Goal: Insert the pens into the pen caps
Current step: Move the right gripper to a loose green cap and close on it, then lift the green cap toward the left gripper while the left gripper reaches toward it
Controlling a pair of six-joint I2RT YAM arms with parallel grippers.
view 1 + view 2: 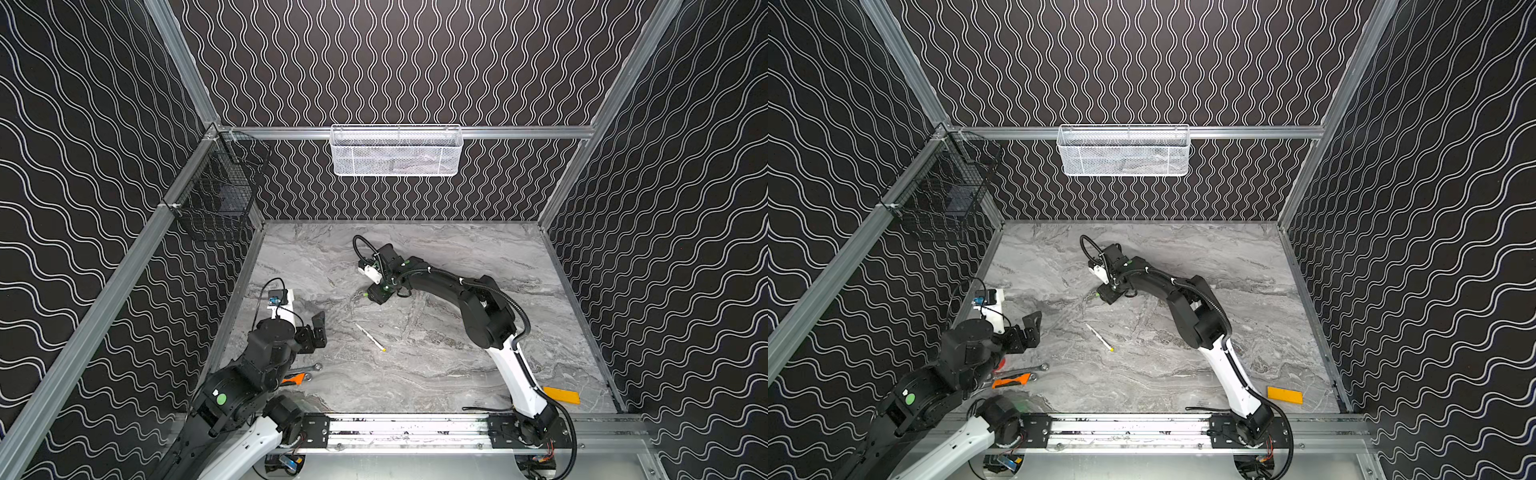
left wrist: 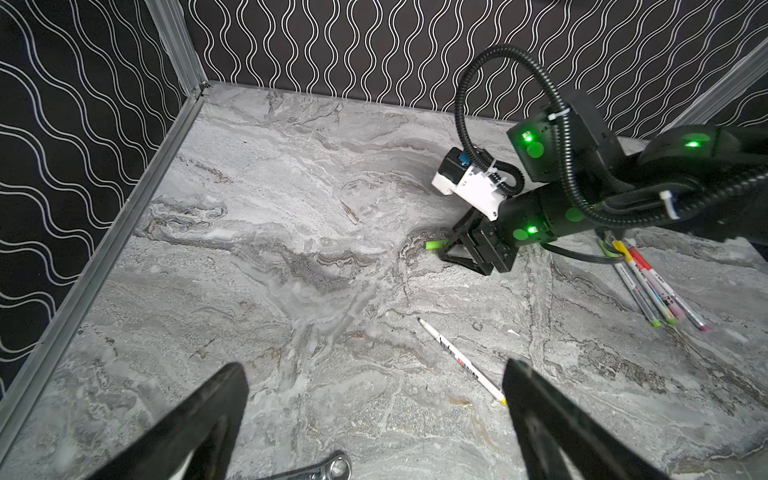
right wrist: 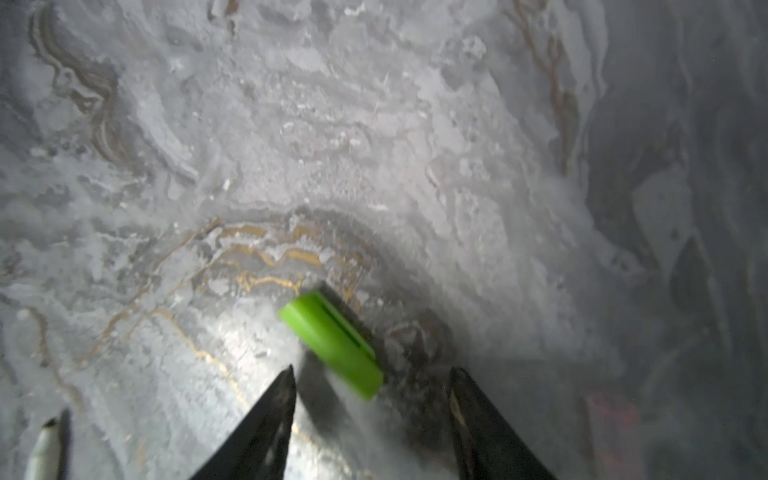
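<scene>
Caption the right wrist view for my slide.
Right gripper, jaws apart, at a green pen cap lying on the marble table.

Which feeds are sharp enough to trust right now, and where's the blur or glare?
Right wrist view: soft throughout, green cap smeared, glare patch on the table beside it. Left wrist view: sharp, pen crisp. Both top views: sharp, evenly lit.

Cap (image 3: 332, 343) on table (image 1: 436, 374), behind lone pen (image 1: 370, 337); wrench (image 1: 309, 368) left of pen.

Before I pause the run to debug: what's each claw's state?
Left claw: open, empty.
Right claw: open; short bright green plastic cap lies unclamped between its tips.
</scene>
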